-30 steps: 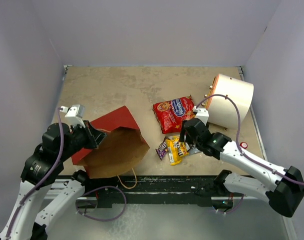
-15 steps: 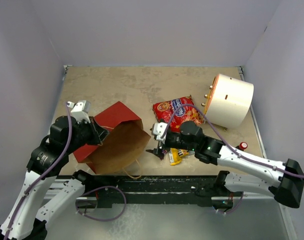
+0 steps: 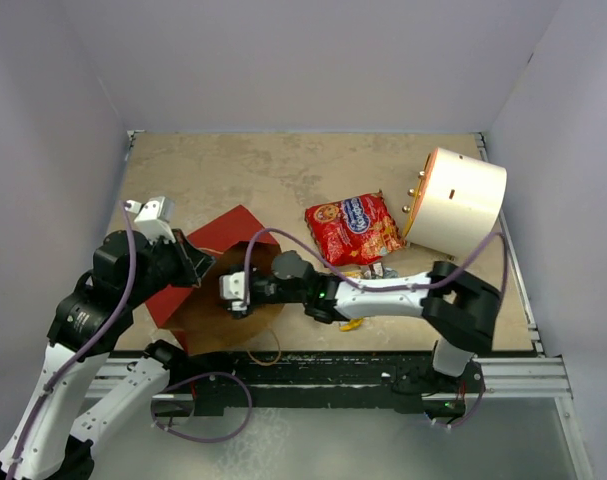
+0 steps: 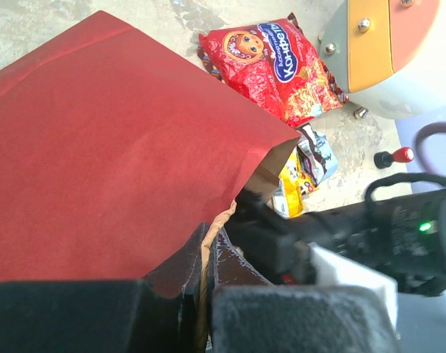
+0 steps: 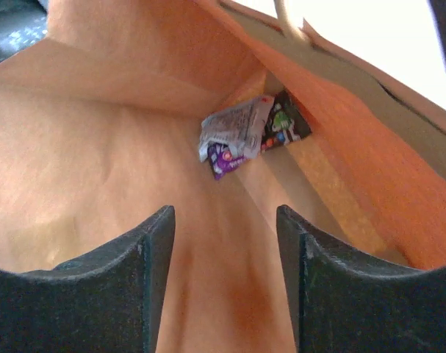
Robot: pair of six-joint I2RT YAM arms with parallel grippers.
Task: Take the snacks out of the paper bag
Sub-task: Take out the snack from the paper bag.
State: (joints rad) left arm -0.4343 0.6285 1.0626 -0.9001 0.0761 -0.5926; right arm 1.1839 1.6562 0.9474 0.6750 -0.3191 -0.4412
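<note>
The right tool (image 5: 224,215) is released, its two dark jaws apart with nothing between them. It sits inside the mouth of the paper bag (image 3: 235,226), aimed down the brown interior. Straight ahead, tucked into the far bottom corner where the side fold meets the base, lies a cluster of small wrappers (image 5: 234,136). A silvery-white one lies over a purple one, and a dark one with green print touches them just beside. They look light, thin and crinkly, probably slick and apt to slide along the paper. I judge the surest hold to be across the puffed middle or a crimped end of the silvery one. The jaws should close over it rather than shove it deeper into the crease. The left tool (image 4: 206,257) is clenched on the bag's twisted paper handle, holding the mouth lifted. The bag looks stiff enough to stand open, but it would crease easily. It lies on its side on the counter (image 3: 263,170), mouth turned toward the right arm. Outside it, the large red packet (image 3: 353,228) lies flat near the white cylinder (image 3: 463,200). A few loose wrappers (image 4: 296,184) lie between that packet and the bag's mouth.
</note>
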